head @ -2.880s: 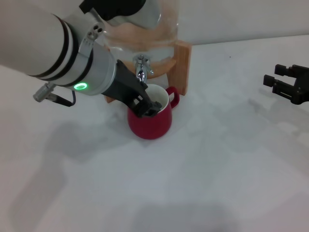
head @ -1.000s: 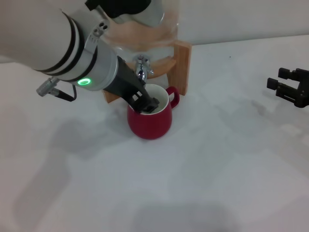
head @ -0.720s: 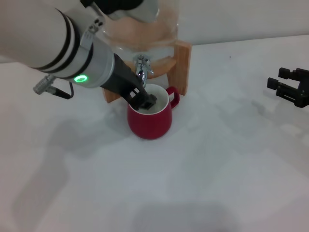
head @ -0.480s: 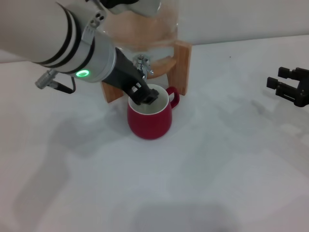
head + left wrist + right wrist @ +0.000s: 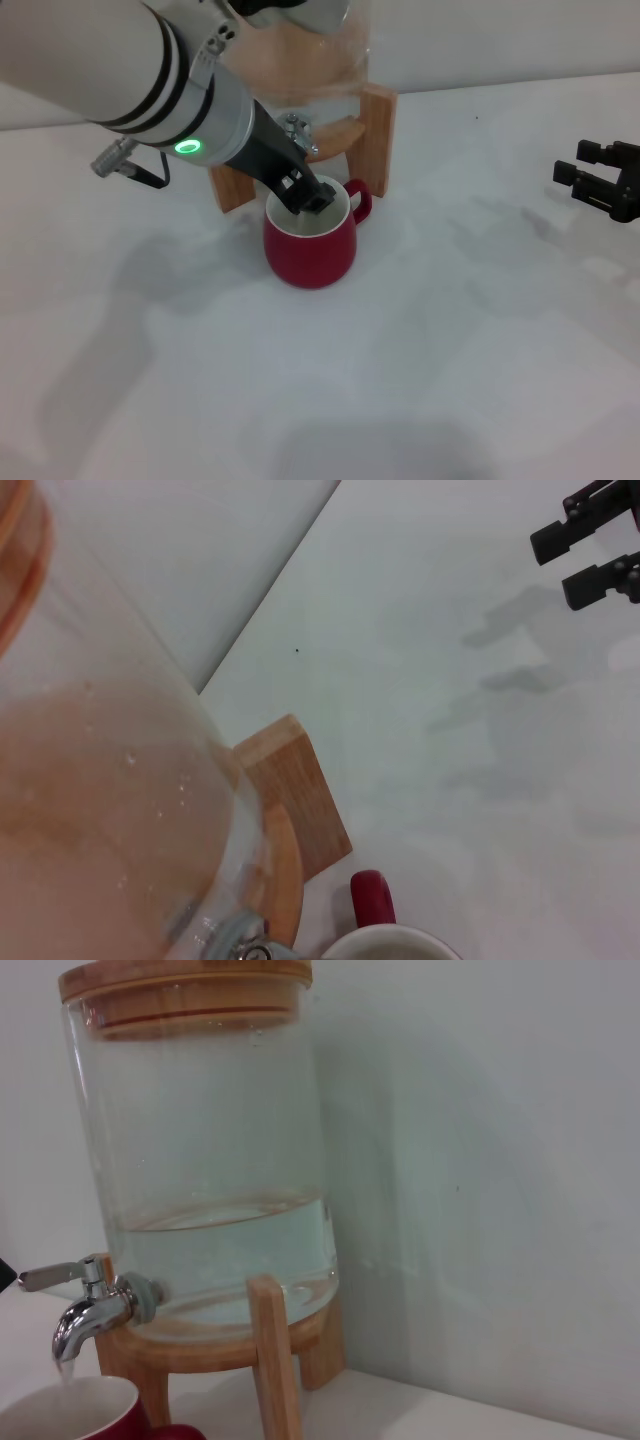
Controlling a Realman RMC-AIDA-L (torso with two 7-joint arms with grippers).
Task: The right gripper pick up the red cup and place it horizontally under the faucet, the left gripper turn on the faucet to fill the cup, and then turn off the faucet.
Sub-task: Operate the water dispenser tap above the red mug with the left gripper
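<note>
The red cup (image 5: 310,255) stands upright on the white table, right in front of the wooden stand (image 5: 376,125), with its handle (image 5: 367,908) toward the right. The chrome faucet (image 5: 93,1315) juts from the glass jar (image 5: 200,1160) directly above the cup's rim (image 5: 60,1400). Its lever sticks out level, and a faint streak hangs under the spout. My left gripper (image 5: 310,195) hovers over the cup's mouth, just below and in front of the faucet (image 5: 294,127), which it partly hides. My right gripper (image 5: 597,183) sits open and empty far to the right.
The jar is about a third full of water and has a wooden lid (image 5: 185,985). A pale wall (image 5: 480,1160) rises close behind it. My thick left arm (image 5: 110,70) crosses the upper left of the head view. The right gripper (image 5: 585,540) also shows far off.
My left arm has shifted slightly right, its gripper staying at the cup's mouth. The right gripper drew slightly right early on, then stayed still. The cup has not moved.
</note>
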